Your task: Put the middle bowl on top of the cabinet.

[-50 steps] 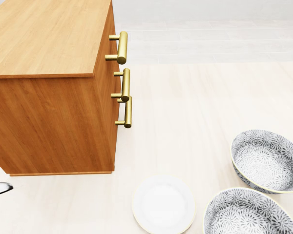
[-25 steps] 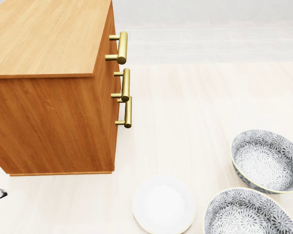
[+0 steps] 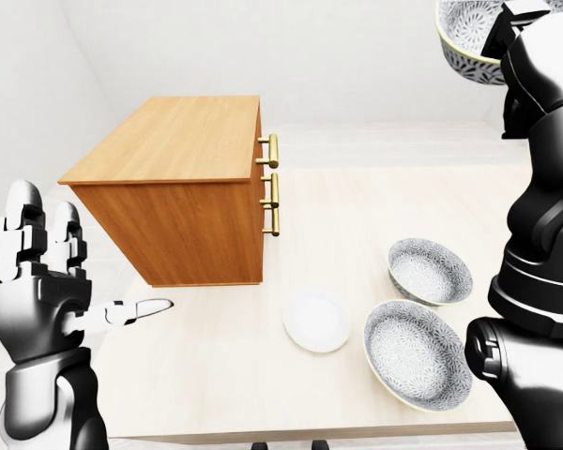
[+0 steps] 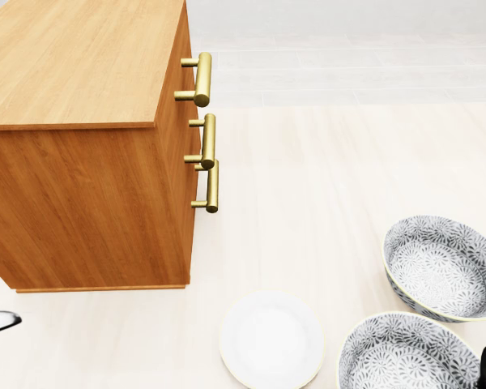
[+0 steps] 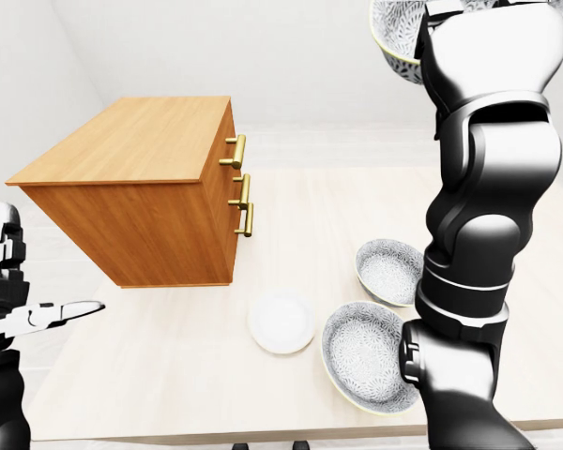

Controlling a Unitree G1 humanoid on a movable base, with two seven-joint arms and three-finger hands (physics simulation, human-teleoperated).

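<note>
My left robot hand [image 3: 47, 281] is open and holds nothing. The cabinet [image 3: 183, 159] stands on the table [image 3: 216, 375]. Next come a white plate [image 3: 316, 320] and two patterned bowls [image 3: 418, 354] [image 3: 430, 270], all empty. High at the right, my right robot hand [image 3: 518, 23] grips the raised bowl [image 3: 462, 37]. I think I am carrying it now. Next I must swing it left and set it on the cabinet.
</note>
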